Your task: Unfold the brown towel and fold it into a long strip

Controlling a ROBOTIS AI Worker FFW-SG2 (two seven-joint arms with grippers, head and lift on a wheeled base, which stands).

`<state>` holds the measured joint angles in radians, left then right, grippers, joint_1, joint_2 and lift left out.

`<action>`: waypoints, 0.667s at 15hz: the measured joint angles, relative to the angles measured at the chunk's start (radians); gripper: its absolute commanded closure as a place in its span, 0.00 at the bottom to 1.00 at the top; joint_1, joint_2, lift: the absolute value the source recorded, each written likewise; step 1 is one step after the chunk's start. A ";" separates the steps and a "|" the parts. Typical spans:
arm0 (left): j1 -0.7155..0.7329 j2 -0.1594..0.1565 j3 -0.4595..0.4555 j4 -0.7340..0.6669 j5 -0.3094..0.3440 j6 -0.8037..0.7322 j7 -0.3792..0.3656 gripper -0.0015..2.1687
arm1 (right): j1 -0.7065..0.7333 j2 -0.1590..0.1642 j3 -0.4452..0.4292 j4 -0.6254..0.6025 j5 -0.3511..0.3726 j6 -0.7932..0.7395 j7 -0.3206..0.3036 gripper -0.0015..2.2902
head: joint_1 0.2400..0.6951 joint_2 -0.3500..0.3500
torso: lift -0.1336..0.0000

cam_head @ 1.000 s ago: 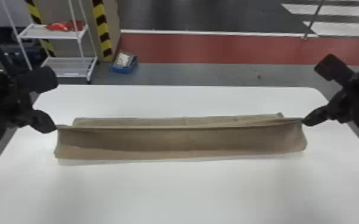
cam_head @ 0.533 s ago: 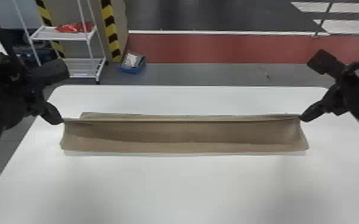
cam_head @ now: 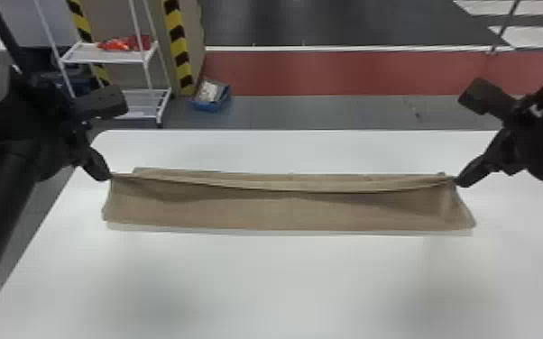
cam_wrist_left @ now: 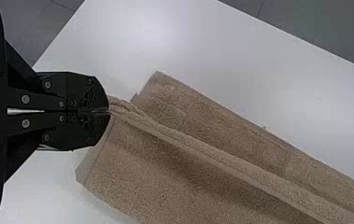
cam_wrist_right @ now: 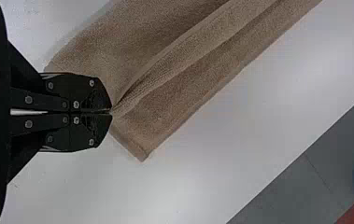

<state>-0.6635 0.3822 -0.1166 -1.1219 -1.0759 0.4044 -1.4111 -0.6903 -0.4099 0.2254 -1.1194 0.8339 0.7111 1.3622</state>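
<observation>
The fingers of the left gripper (cam_head: pixel 109 176) and of the right gripper (cam_head: pixel 459 182) are clamped on opposite ends of one edge of the brown towel (cam_head: pixel 239 212). That edge is lifted and sags slightly between them, while the rest lies in a long band across the white worktop (cam_head: pixel 275 284).

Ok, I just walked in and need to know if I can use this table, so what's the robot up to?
It is folding the brown towel on the white table. The left gripper and right gripper each pinch one end of a raised edge, which sags a little between them. The rest of the towel lies beneath as a long, narrow band, so the strip looks well along but not finished.
</observation>
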 measured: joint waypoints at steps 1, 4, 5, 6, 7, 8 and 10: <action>-0.004 0.000 0.000 0.000 0.001 0.000 0.000 0.95 | 0.000 0.000 0.000 0.007 0.003 0.000 0.000 0.89 | 1.00 0.52 | 0.08; -0.013 -0.004 -0.006 -0.001 0.002 0.000 0.017 0.95 | 0.005 0.004 -0.001 0.015 0.011 0.003 0.000 0.89 | 1.00 0.52 | 0.08; -0.014 -0.007 -0.010 -0.001 0.002 0.000 0.024 0.95 | 0.007 0.005 -0.002 0.016 0.011 0.003 0.000 0.89 | 1.00 0.52 | 0.08; -0.014 -0.008 -0.011 -0.001 0.002 0.000 0.029 0.95 | 0.007 0.006 -0.002 0.018 0.011 0.003 0.000 0.89 | 1.00 0.52 | 0.08; -0.014 -0.009 -0.012 -0.001 0.000 -0.001 0.034 0.95 | 0.008 0.008 -0.003 0.022 0.011 0.003 0.000 0.89 | 1.00 0.52 | 0.08; -0.014 -0.009 -0.012 0.000 0.000 -0.002 0.036 0.95 | 0.007 0.011 -0.003 0.026 0.011 0.003 0.000 0.89 | 1.00 0.52 | 0.08; -0.014 -0.012 -0.012 0.000 0.000 -0.003 0.044 0.95 | 0.004 0.019 -0.004 0.035 0.011 0.001 0.000 0.89 | 1.00 0.52 | 0.08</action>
<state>-0.6780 0.3707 -0.1288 -1.1215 -1.0755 0.4013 -1.3672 -0.6860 -0.3913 0.2210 -1.0848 0.8453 0.7117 1.3622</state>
